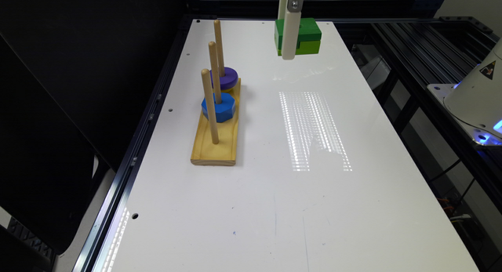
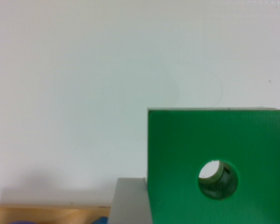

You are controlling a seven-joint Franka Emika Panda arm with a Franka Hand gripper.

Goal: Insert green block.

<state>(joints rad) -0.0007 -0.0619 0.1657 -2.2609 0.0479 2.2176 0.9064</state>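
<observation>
Nearest the exterior camera, one wooden base (image 1: 215,146) carries three upright pegs (image 1: 210,106), with one blue hexagonal block (image 1: 218,106) and one purple ring (image 1: 224,78) threaded on. At about one o'clock from it, the single green block (image 1: 299,36), dark green over lime with a stepped seam and a round hole, hangs above the white table (image 1: 274,185). One gripper (image 1: 289,33) is clenched on it, one grey finger (image 2: 129,200) against its side.

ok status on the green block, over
Gripper shut on green block, held above table. One peg free beside the blue block. Path clear.
</observation>
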